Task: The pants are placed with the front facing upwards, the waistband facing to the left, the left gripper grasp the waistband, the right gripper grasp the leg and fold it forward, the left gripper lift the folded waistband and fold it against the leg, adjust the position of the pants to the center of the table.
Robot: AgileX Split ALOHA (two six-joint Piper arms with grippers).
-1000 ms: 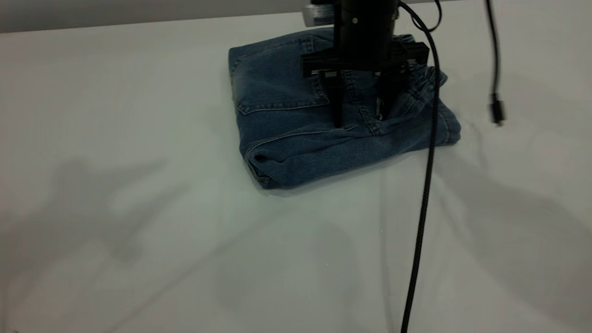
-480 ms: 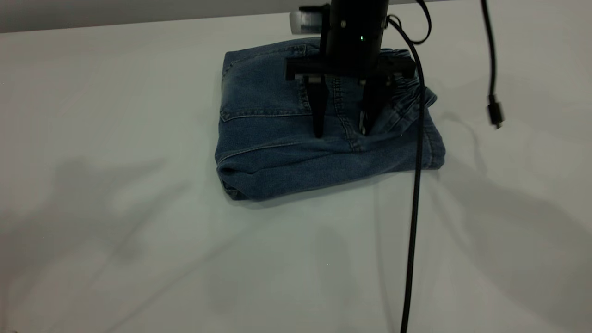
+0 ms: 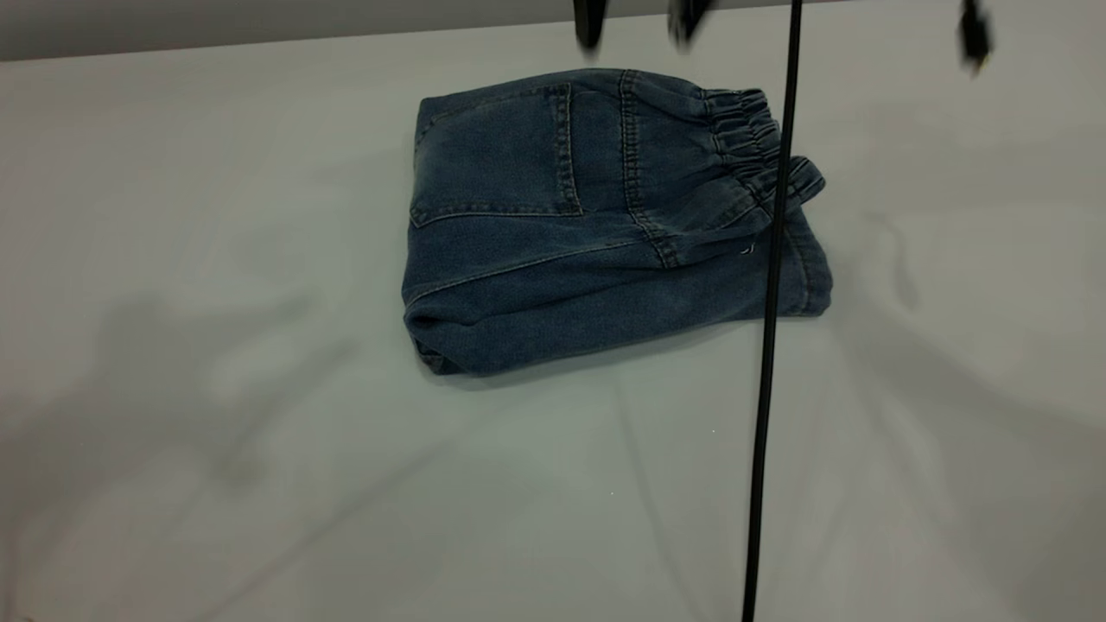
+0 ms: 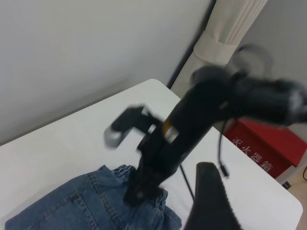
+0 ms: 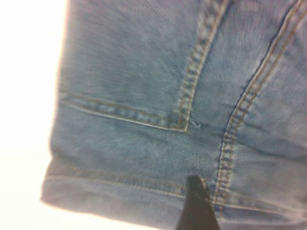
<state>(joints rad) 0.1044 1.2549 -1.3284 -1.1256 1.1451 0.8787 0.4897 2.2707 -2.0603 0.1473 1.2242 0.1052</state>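
Observation:
The pants (image 3: 596, 225) lie folded into a compact blue denim bundle on the table (image 3: 259, 449), back patch pocket (image 3: 497, 155) up. The gathered waistband (image 3: 752, 138) sits at the bundle's right end. My right gripper (image 3: 639, 19) hangs above the far edge of the pants, open, with only its two black fingertips in the exterior view and nothing between them. The right wrist view looks straight down on the denim (image 5: 144, 96), one dark finger (image 5: 194, 206) in front of it. My left gripper shows only as one dark finger (image 4: 211, 201), off to the side of the pants (image 4: 86, 206).
A black cable (image 3: 765, 371) hangs down across the right end of the pants. A second cable's plug (image 3: 975, 34) dangles at the upper right. Beyond the table, the left wrist view shows a red box (image 4: 268, 148) and a pale curtain (image 4: 230, 33).
The right gripper first slid the pants left and toward the front, then lifted off them to the top of the view. The pants now lie free and still.

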